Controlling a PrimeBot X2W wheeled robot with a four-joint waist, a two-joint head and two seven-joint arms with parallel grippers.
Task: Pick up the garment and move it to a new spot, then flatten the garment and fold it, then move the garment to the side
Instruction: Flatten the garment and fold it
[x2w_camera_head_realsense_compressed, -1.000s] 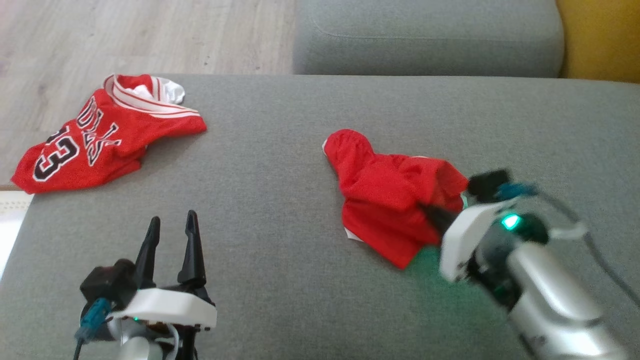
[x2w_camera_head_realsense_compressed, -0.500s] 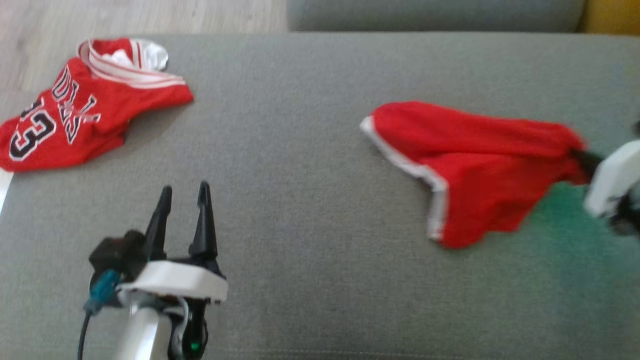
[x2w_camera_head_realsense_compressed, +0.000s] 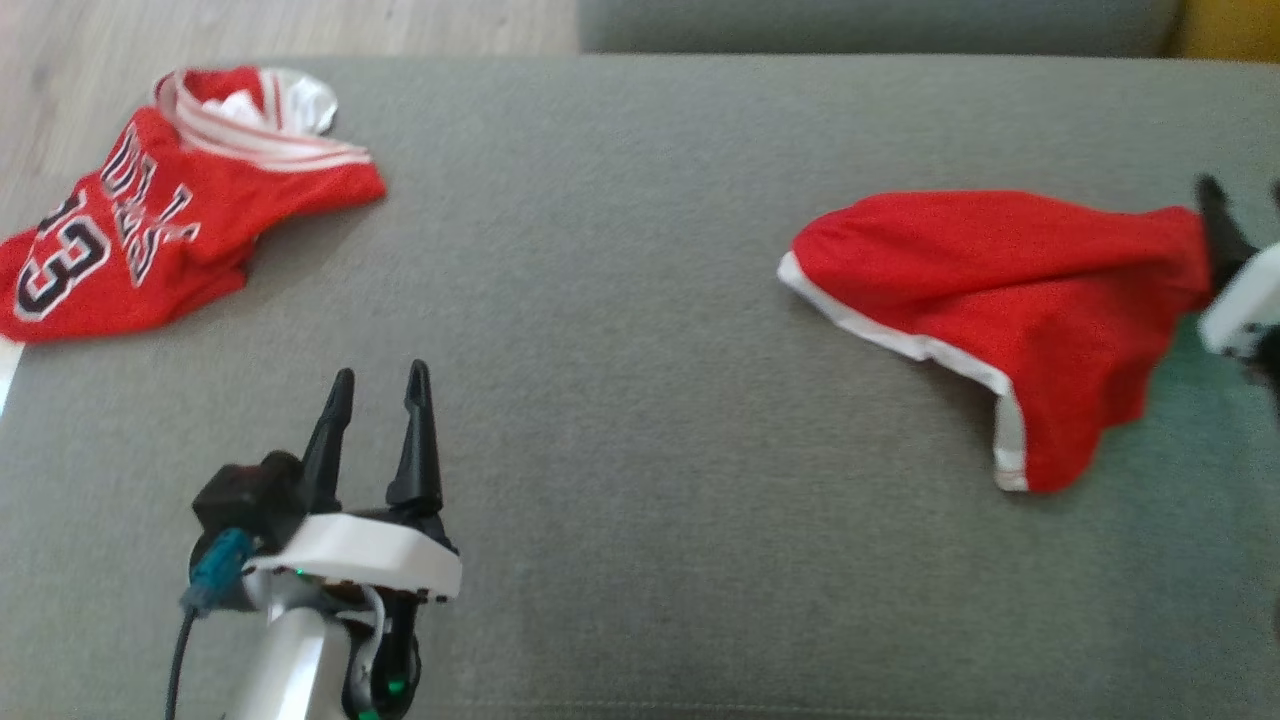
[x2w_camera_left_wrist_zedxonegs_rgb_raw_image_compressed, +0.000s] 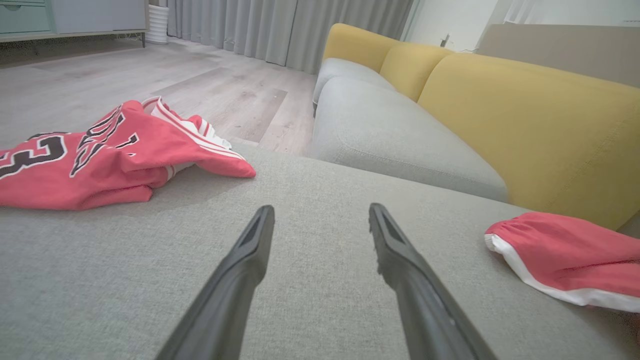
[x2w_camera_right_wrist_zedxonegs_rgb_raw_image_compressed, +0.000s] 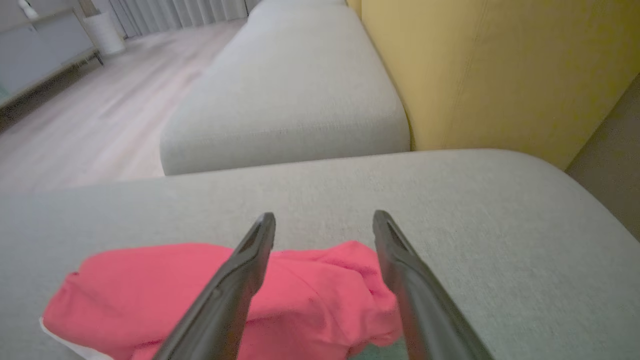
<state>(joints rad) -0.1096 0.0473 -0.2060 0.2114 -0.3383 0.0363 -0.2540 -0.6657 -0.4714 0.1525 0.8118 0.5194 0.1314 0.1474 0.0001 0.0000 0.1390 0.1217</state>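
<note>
Lying right on the grey cushion: red garment | right hand released, astride its end | left hand released, near left.

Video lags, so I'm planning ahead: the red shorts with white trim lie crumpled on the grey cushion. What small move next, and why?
Probably bring the right claw toward the near end of the red fabric shorts, by the white hem. The right claw stands open over their bunched end, and they lie creased on the grey fabric cushion, so flattening likely needs both ends pulled apart.
</note>
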